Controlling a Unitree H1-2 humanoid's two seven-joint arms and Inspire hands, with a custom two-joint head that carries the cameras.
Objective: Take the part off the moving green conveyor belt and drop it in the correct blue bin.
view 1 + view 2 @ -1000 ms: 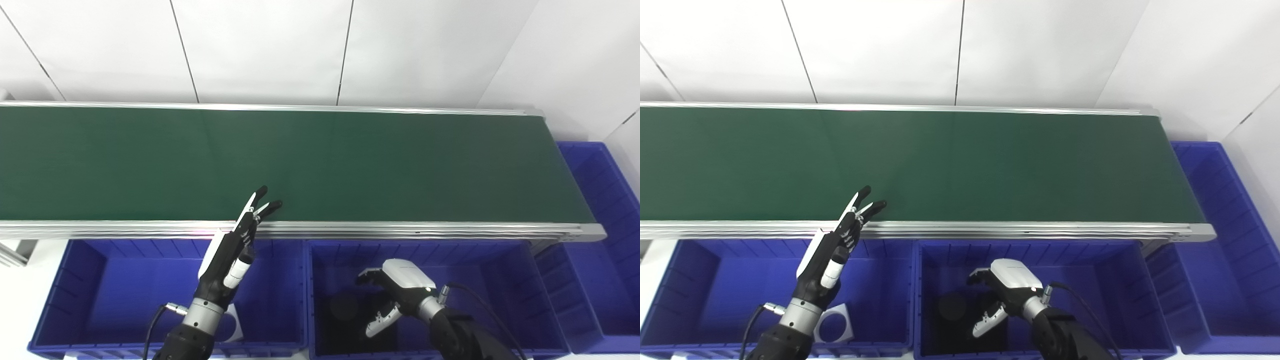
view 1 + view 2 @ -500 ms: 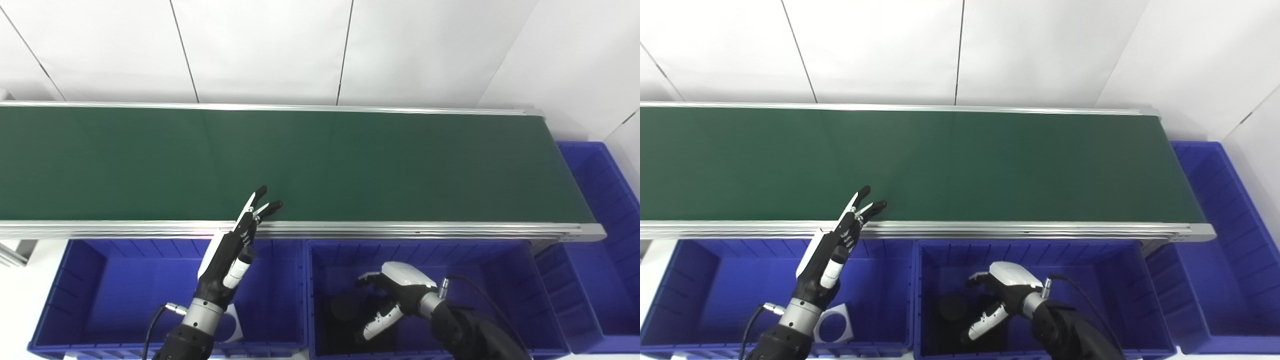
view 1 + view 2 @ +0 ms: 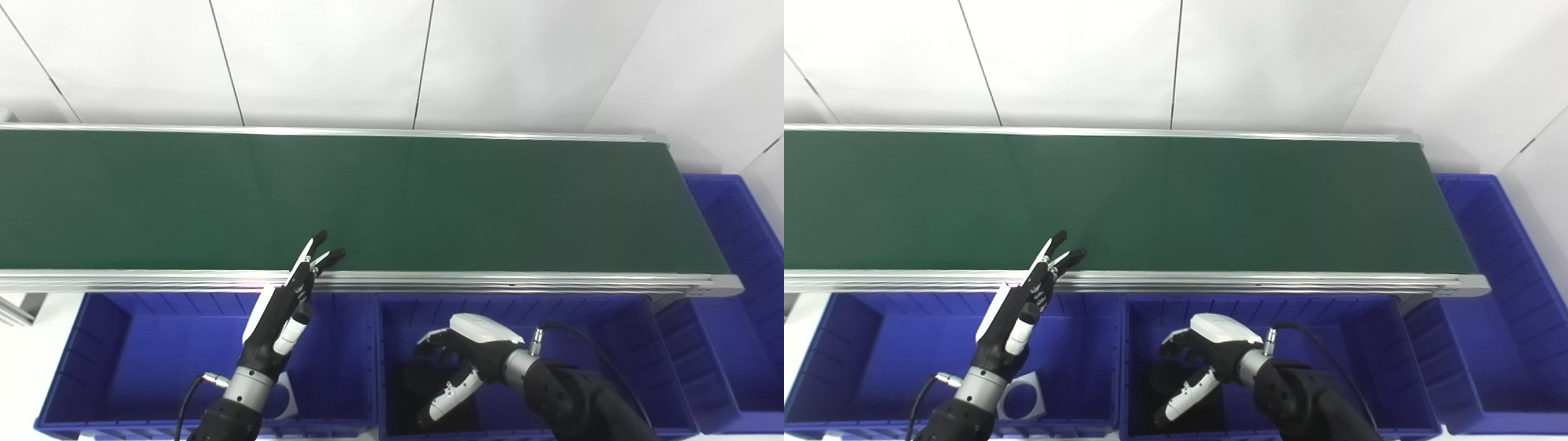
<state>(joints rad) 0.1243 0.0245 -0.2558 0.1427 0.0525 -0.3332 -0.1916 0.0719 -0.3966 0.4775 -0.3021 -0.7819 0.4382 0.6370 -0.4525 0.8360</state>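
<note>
From where I stand, the long green belt (image 3: 392, 202) runs across the room with nothing riding on it that I can see, its metal rail (image 3: 429, 282) along the near edge. Below the rail sit three blue bins: a left bin (image 3: 92, 343), a middle bin (image 3: 625, 343) and a third bin (image 3: 741, 245) tucked around the belt's right end. The left hand (image 3: 278, 318) is raised over the left bin with its fingers (image 3: 312, 248) stretched out straight and apart, their dark tips reaching up over the rail onto the belt's near edge; it holds nothing. Beneath its wrist, on the floor of the left bin, lies a flat grey square plate with a round hole (image 3: 1020, 401), partly hidden by the arm. The right hand (image 3: 465, 349) hangs inside the middle bin, palm down, its fingers curled loosely and spread, with the white thumb (image 3: 450, 395) pointing down toward the bin floor; nothing is clamped in them. Just beside and under those fingers a dark round part (image 3: 1164, 376) rests on the floor of the middle bin, hard to make out against the shadow, and I cannot tell whether the fingertips touch it. The right arm's black cable (image 3: 588, 361) loops over the bin behind the wrist.
</note>
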